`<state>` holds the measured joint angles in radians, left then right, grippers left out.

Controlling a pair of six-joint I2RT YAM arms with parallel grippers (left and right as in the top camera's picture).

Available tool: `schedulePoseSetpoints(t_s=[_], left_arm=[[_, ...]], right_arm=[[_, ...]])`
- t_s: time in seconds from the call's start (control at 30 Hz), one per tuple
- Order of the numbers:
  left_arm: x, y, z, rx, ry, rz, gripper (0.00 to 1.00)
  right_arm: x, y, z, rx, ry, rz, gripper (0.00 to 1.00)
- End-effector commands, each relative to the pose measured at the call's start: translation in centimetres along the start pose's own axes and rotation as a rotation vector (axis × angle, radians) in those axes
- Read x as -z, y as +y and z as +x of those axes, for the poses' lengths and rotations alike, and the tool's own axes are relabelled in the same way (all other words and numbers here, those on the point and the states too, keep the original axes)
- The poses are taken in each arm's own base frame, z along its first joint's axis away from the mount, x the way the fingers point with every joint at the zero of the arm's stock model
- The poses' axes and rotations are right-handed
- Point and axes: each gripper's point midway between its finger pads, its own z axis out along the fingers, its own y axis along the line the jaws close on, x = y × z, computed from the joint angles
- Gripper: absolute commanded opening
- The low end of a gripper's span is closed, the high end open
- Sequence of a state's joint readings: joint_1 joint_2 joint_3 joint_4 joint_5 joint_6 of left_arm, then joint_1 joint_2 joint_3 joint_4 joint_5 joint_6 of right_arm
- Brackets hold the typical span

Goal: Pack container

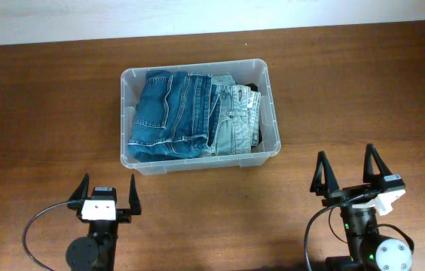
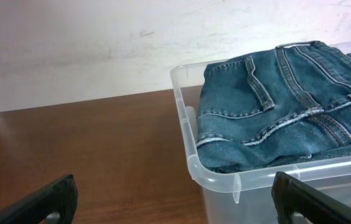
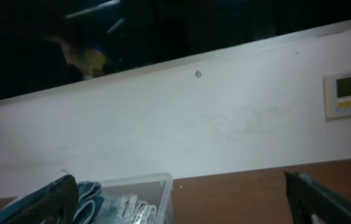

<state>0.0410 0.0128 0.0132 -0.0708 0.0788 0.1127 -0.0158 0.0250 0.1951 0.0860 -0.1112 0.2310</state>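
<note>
The container (image 1: 270,90), a clear plastic bin, stands on the wooden table at mid-back. Folded blue jeans (image 1: 173,114) fill its left part, and a paler folded pair (image 1: 235,120) lies beside them on the right. My left gripper (image 1: 108,190) rests near the table's front left, open and empty, short of the bin's near left corner (image 2: 216,180). In the left wrist view the dark jeans (image 2: 275,112) rise above the rim. My right gripper (image 1: 350,170) stands open and empty at the front right, with the bin's corner (image 3: 166,183) far off to its left.
A white wall (image 3: 225,124) runs behind the table, with a wall thermostat (image 3: 348,92) at the right. Bare brown tabletop (image 1: 39,113) lies on both sides of the bin and in front of it.
</note>
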Motion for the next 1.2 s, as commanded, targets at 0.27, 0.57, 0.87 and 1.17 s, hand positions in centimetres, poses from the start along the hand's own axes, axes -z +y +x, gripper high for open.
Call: schedulePoseSetpoints(t_s=[0.27,0.57,0.87,1.17], left_arm=[[0.0,-0.1,0.1,-0.009,-0.001,0.005,0.99],[0.0,-0.1,0.1,-0.009,-0.001,0.005,0.99],[0.0,-0.1,0.1,-0.009,-0.001,0.005,0.99],[0.0,-0.1,0.1,-0.009,-0.001,0.006,1.00]], right_arm=[[0.2,1.1,-0.6,0.221,-0.054,-0.056,0.98],[-0.1,0.4,2.8,0.245,-0.025,-0.056,0.98],[-0.1,0.6,5.8,0.245,0.041,-0.093,0.98],[0.4,1.1,9.3,0.217,0.183,-0.134,0.98]])
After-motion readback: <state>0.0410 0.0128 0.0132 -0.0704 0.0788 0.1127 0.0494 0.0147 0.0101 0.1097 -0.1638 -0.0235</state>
